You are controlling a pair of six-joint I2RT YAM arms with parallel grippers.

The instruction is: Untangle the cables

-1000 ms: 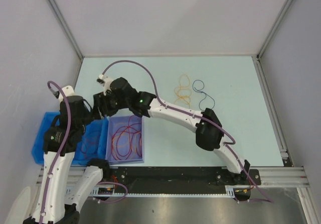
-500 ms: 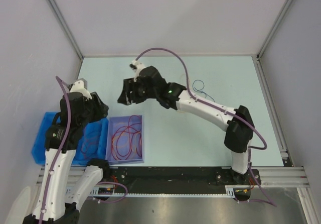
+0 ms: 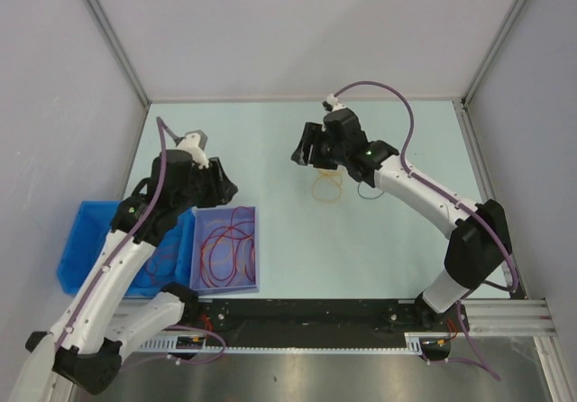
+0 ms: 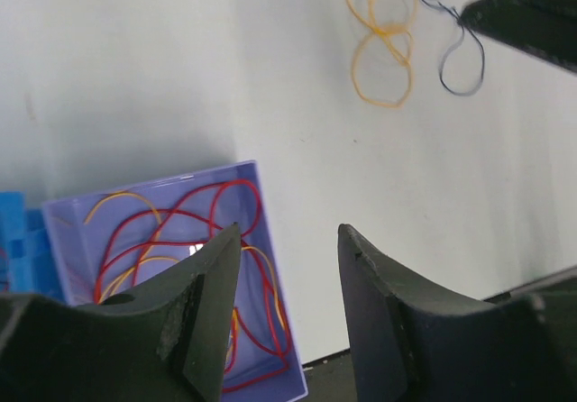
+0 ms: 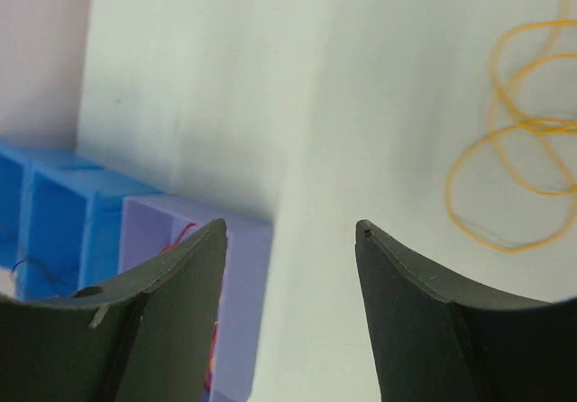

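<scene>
Loose orange cable loops lie on the pale table, with a thin dark blue cable just to their right. More red and orange cables are piled in a purple bin. My right gripper hovers just over the far side of the orange loops, open, with nothing between its fingers. My left gripper hangs open and empty above the purple bin's far right corner.
A blue divided bin stands left of the purple one, holding a few thin red wires. The booth's walls close in the table on three sides. The right arm crosses the table's right half.
The right gripper swung from over the purple bin to the right and farther back, ending by the loose cables. The left gripper moved right from above the blue bin and its jaws widened.
</scene>
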